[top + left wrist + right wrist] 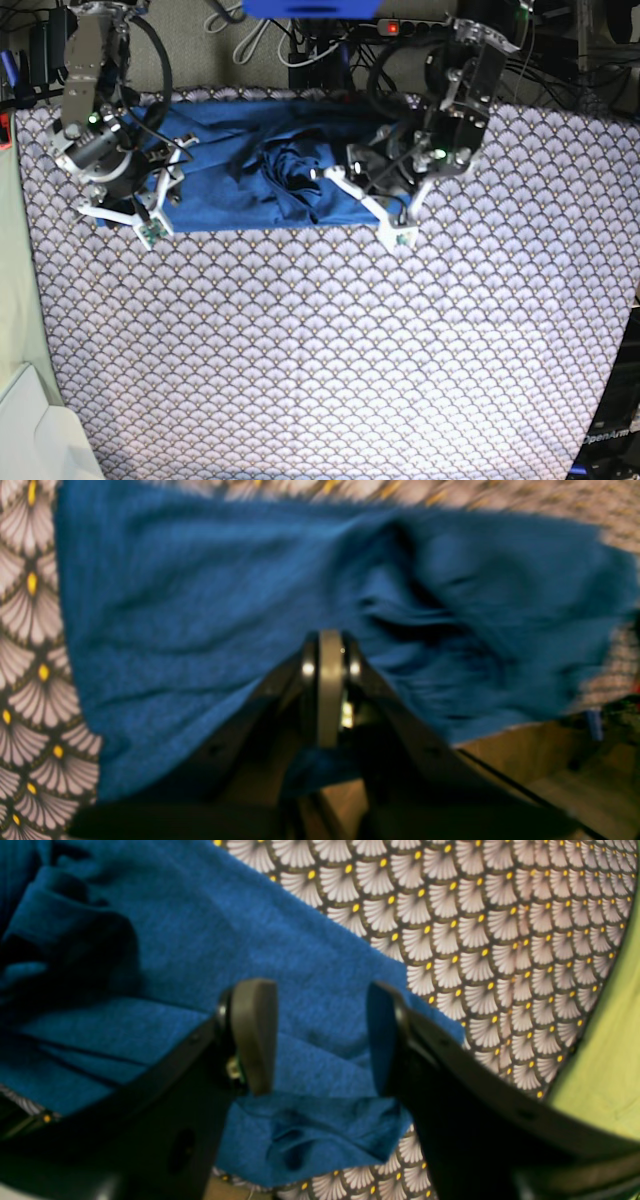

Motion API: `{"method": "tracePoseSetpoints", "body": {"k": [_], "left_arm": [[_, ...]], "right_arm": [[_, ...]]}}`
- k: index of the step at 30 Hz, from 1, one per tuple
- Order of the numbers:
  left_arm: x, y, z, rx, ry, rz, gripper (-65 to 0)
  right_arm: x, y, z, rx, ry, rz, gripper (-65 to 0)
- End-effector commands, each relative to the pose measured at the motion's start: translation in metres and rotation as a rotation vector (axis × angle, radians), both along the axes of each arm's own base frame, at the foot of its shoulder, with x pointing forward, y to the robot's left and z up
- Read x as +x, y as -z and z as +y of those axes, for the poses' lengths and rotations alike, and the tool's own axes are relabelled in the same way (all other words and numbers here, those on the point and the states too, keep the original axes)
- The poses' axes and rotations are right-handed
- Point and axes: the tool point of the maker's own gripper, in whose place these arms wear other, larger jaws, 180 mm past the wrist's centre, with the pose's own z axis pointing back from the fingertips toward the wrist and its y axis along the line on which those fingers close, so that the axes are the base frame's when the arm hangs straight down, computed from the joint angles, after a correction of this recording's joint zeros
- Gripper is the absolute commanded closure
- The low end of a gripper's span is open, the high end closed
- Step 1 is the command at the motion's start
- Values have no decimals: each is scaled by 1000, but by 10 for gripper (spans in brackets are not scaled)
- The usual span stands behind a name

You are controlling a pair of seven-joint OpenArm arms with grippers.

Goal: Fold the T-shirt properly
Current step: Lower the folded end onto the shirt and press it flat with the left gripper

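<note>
1. The left end effector (330,652) is pressed together, empty above the T-shirt (210,610).
2. The right end effector (320,1037) is spread above the T-shirt's edge.
3. The T-shirt lies rumpled at the far side of the scallop-patterned surface (330,350).

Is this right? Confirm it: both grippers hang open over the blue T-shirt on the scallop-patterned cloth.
Not quite. Only the right gripper is open, jaws spread over the T-shirt. The left gripper is shut, its pads pressed together in the left wrist view. The shirt does lie on the scallop-patterned cloth.
</note>
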Motion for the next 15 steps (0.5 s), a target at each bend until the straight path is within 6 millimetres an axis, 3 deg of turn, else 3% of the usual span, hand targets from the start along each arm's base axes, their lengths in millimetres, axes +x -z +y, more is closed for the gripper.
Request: {"method": "tracePoseSetpoints", "body": {"k": [1,5,8,12,15], "left_arm": [[1,-3,-4,-25,-9,8,-1],[-26,8,-14,-40,57,142,0],[-51,4,-43,-68,192,197,0],[-65,-21,-68,-122,319,149,0],[-59,-29,-71,-125,336,116,0]], "right_arm": [[5,-9,2,3,-17,-35,-303],[5,-9,0,2,-12,-35,-303],[6,-10,1,3,-14,-38,-303],[7,-10,2,3,-17,-41,-303],[8,-11,2,3,-17,-42,-303]]}}
